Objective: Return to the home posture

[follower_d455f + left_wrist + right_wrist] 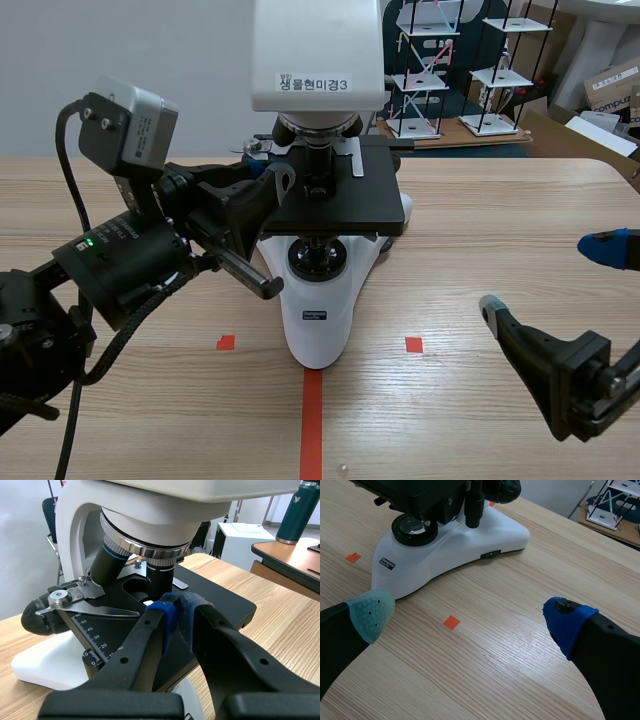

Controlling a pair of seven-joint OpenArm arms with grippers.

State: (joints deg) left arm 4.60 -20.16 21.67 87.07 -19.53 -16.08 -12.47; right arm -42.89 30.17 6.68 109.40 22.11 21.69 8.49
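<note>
Scene view: the left arm comes in low, bent at the elbow, its wrist camera raised. The left gripper (pixel 268 180) is pushed in at the edge of the black stage (pixel 340 200) of the microscope (pixel 318 320). The right arm lies low at the far side, and the right gripper (pixel 548 275) hovers over bare desk (pixel 480 230), well apart from the microscope.

Fingers: in the left wrist view the left gripper (pixel 177 612) has its blue pad and grey pad pressed together just over the stage (pixel 220 600). I see nothing between them. In the right wrist view the right gripper (pixel 467 617) is spread wide, one grey-green pad (pixel 370 612) and one blue, with only desk between them and nothing held.

Counts: one microscope, standing mid-desk on its white base across the head of the red tape line (pixel 311 425). Two arms. Two red squares (pixel 226 342) flank the base in the scene view.

View differences: only the left wrist view shows the two objectives (pixel 160 577) under the turret, the stage scale, and a dark green bottle (pixel 300 510) on another desk behind. The scene view and the right wrist view look down on the round lamp lens (pixel 414 528) in the base (pixel 450 545). Only the scene view shows the label (pixel 314 83) on the microscope head.
</note>
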